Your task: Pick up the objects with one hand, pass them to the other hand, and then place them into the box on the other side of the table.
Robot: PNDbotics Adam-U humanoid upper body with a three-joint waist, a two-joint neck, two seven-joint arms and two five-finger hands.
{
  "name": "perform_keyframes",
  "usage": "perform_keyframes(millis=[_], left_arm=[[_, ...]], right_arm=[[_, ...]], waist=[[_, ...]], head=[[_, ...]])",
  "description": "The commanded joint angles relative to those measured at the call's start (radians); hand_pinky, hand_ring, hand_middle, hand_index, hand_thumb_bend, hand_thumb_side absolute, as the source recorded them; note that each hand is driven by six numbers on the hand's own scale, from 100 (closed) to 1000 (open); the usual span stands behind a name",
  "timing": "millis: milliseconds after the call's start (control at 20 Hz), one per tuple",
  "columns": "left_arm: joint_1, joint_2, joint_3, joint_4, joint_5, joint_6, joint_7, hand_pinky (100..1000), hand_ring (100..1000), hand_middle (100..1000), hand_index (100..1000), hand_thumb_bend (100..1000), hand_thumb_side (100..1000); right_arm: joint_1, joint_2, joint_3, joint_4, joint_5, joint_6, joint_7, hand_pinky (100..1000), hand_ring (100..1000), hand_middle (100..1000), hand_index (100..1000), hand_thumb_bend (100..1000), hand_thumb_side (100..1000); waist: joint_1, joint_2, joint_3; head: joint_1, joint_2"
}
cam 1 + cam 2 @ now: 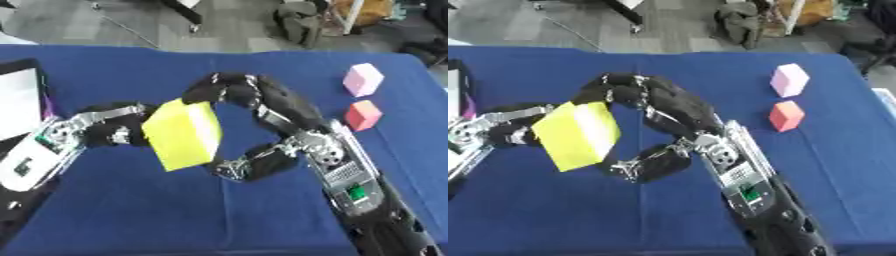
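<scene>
Mid-handover: right hand (pixel 254 125) and left hand (pixel 109 131) both curl round the yellow block (pixel 184 134) above the table (pixel 131 215). If either lets go too early, the block likely drops.

Both the left robot hand (pixel 109 131) and right robot hand (pixel 249 127) grip the yellow block (pixel 184 134).

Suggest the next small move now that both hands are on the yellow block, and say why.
Probably the right hand should uncurl its fingers and back away. The yellow block is held above the blue table, with the left hand already curled against its left side, so the handover looks nearly complete. The white box sits at the left edge, on the left hand's side.
</scene>
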Motion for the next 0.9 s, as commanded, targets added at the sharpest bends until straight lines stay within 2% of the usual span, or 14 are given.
perform_keyframes(millis=[50, 350, 900], left_arm=[[-0.010, 0.031, 0.019, -0.028, 0.002, -0.012, -0.012, 757, 739, 636, 774, 938, 704], [-0.013, 0.034, 0.023, -0.059, -0.014, -0.031, -0.001, 775, 765, 652, 781, 940, 702], [-0.034, 0.028, 0.018, -0.070, -0.036, -0.036, 0.013, 778, 768, 649, 782, 942, 704]], right_arm=[[-0.006, -0.011, -0.012, -0.019, 0.001, 0.002, -0.009, 683, 597, 307, 403, 100, 199], [-0.005, -0.010, -0.017, -0.020, 0.018, 0.009, -0.012, 680, 595, 309, 406, 100, 204], [-0.017, -0.005, -0.013, 0.011, 0.194, 0.004, -0.067, 674, 590, 325, 420, 100, 205]], waist=[[0.005, -0.008, 0.000], [0.006, -0.007, 0.001], [0.008, -0.005, 0.007]], head=[[-0.001, -0.002], [0.000, -0.002], [-0.003, -0.002]])
